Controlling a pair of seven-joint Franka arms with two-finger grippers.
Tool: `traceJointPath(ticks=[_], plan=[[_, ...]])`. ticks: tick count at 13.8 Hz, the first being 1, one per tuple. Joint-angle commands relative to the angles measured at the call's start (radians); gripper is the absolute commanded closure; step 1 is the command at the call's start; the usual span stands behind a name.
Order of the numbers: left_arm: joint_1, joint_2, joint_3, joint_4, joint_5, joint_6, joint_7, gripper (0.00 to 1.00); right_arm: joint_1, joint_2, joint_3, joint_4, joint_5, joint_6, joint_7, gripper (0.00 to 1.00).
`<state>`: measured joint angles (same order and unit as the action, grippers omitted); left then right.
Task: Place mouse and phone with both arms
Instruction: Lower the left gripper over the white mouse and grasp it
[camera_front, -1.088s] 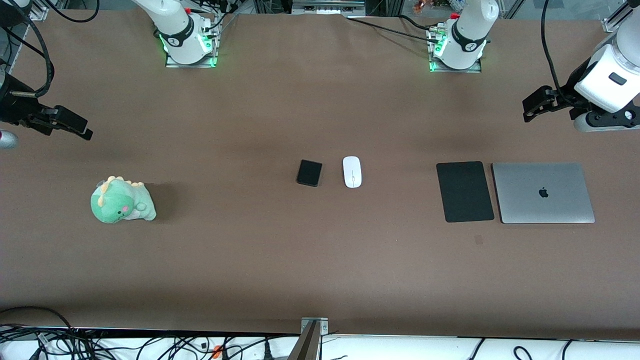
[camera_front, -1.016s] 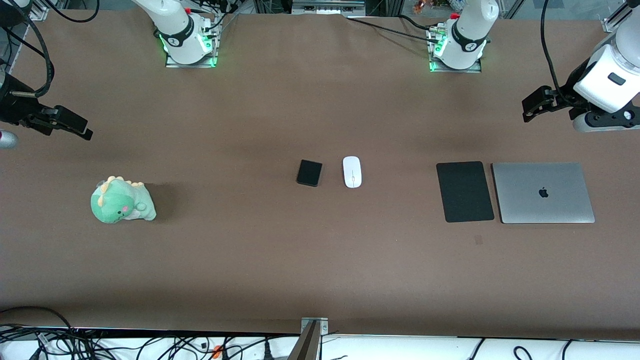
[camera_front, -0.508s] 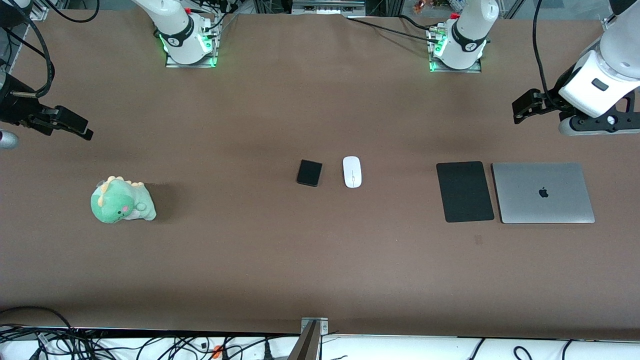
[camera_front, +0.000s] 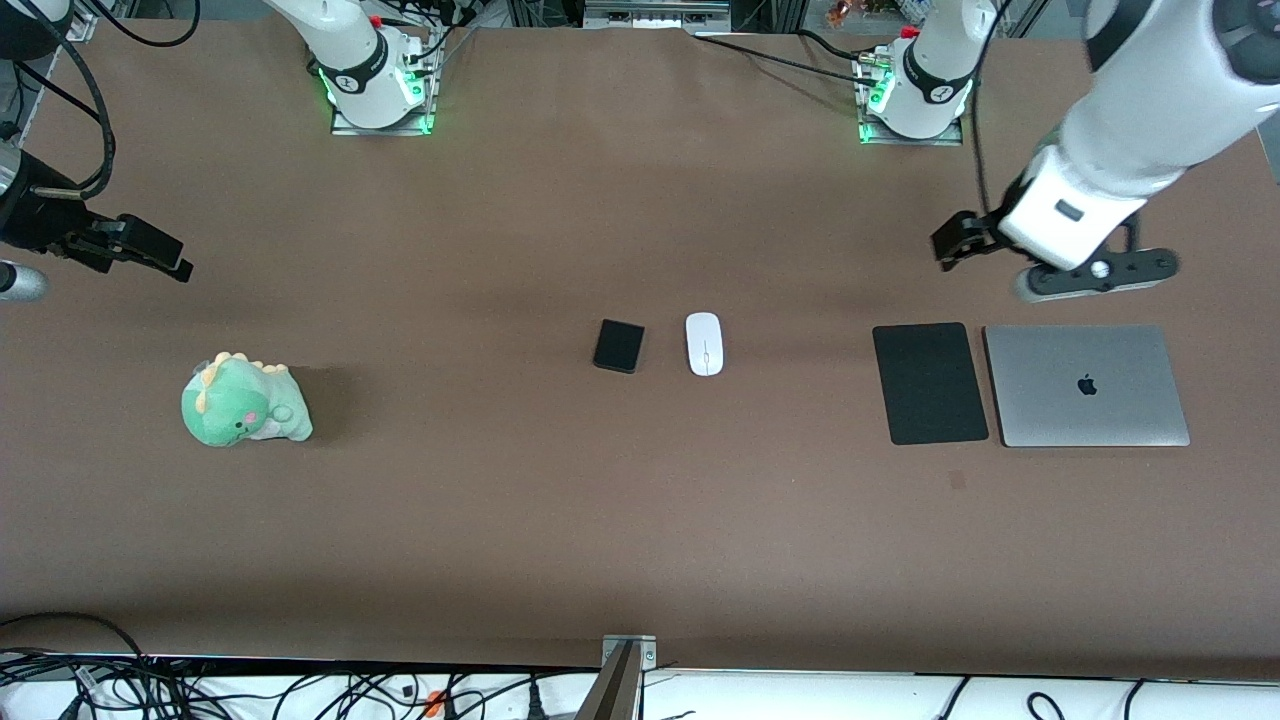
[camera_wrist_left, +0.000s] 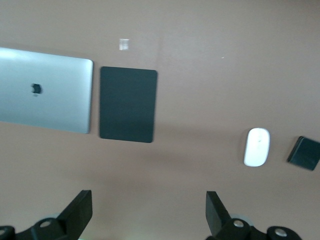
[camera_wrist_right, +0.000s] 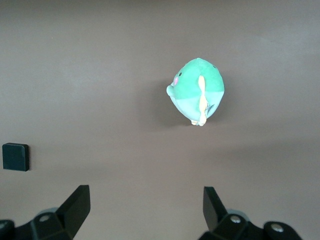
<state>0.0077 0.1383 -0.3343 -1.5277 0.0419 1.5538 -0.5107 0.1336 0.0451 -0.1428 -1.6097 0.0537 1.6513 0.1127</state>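
Observation:
The white oval mouse (camera_front: 704, 343) and the glossy black phone (camera_front: 618, 346) lie side by side at mid-table, the phone toward the right arm's end. Both show in the left wrist view: mouse (camera_wrist_left: 257, 147), phone (camera_wrist_left: 304, 153). The phone also shows in the right wrist view (camera_wrist_right: 15, 156). My left gripper (camera_front: 950, 243) is open and empty, up over bare table near the mouse pad. Its jaws stand wide apart in the left wrist view (camera_wrist_left: 149, 205). My right gripper (camera_front: 160, 255) is open and empty, up at the right arm's end of the table, also seen in the right wrist view (camera_wrist_right: 146, 205).
A matte black mouse pad (camera_front: 929, 382) and a closed silver laptop (camera_front: 1086, 385) lie side by side toward the left arm's end. A green plush dinosaur (camera_front: 243, 402) sits toward the right arm's end. Cables hang along the table's near edge.
My left arm has swung in from the table's end toward the middle, its gripper now close to the mouse pad. The right gripper has barely shifted. The mouse and phone have not moved.

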Motion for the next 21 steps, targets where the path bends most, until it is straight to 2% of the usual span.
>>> traceJointPath(ticks=[1,3,7,11,18,21], plan=[[-0.026,0.056,-0.045,0.011,-0.004,0.052,-0.139,0.00,0.011,0.016,0.006,0.010,0.000,-0.019,-0.007,0.00],[-0.101,0.104,-0.043,0.011,0.001,0.097,-0.262,0.00,0.030,0.033,0.006,0.007,0.000,-0.056,0.005,0.00],[-0.241,0.207,-0.043,0.011,0.087,0.156,-0.472,0.00,0.054,0.058,0.006,-0.007,-0.002,-0.062,0.010,0.00],[-0.325,0.303,-0.042,0.009,0.111,0.252,-0.623,0.00,0.066,0.094,0.006,-0.016,-0.009,-0.064,0.010,0.00],[-0.411,0.449,-0.042,-0.035,0.185,0.380,-0.677,0.00,0.070,0.104,0.006,-0.024,-0.011,-0.077,-0.001,0.00],[-0.410,0.452,-0.039,-0.155,0.185,0.581,-0.666,0.00,0.070,0.105,0.006,-0.022,-0.011,-0.085,-0.007,0.00]])
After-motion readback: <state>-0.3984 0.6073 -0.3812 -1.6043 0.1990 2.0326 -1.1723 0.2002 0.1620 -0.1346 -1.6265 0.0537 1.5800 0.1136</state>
